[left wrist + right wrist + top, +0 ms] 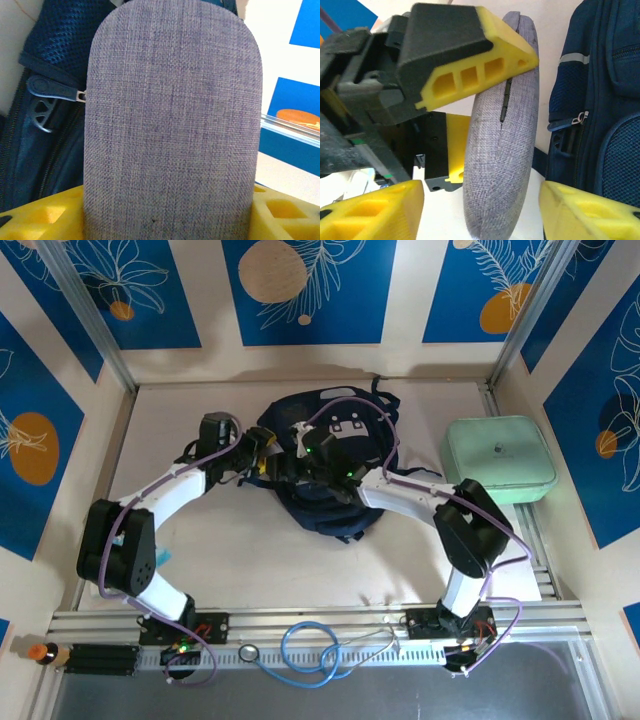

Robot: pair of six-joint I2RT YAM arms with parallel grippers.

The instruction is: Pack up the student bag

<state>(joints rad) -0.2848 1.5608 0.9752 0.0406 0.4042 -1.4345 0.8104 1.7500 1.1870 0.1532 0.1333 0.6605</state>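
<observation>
Hold the grey pouch (170,115) pinched in the left pincer (165,222). Centre the right pincer (480,215), spread astride it, then close squarely on the flat faces. Steer towards the student bag (335,405), lying mid-bench just beside the pouch.

My left arm (175,485) and right arm (410,495) are white shells between black joints (120,550), trailed by lilac cables (396,440); my right gripper (480,200) wears yellow fingers (370,210) with square hollows.

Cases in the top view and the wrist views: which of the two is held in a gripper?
The grey fabric case, clamped in the left gripper; the mint-green case sits untouched on the table's right side.
</observation>
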